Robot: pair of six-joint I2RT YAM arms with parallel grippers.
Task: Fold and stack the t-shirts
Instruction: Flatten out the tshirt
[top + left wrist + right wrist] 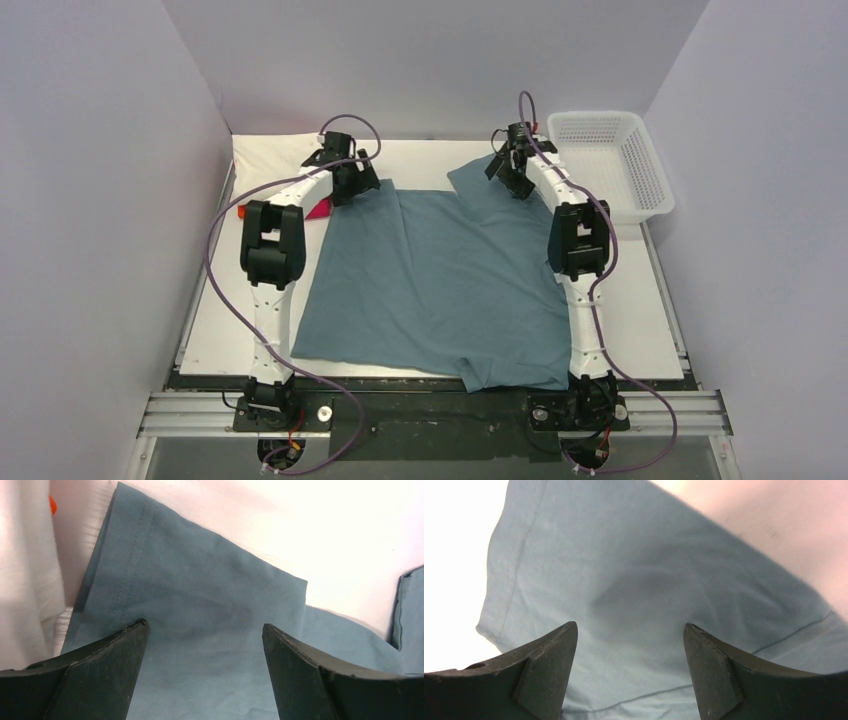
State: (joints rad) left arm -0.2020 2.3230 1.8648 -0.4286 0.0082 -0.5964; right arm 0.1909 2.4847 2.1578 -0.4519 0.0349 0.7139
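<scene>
A dusty teal-blue t-shirt (440,280) lies spread flat on the white table, sleeves at the far and near sides. My left gripper (352,180) is open over the far corner of the bottom hem, fingers apart above the cloth. My right gripper (512,172) is open over the far sleeve (634,595), with nothing between its fingers. A cream-white folded shirt (272,160) lies at the far left, with orange (244,211) and pink-magenta (320,209) edges showing beside the left arm.
A white plastic mesh basket (608,160) stands at the far right of the table. Grey walls close in the table on three sides. The arm bases sit on the rail at the near edge.
</scene>
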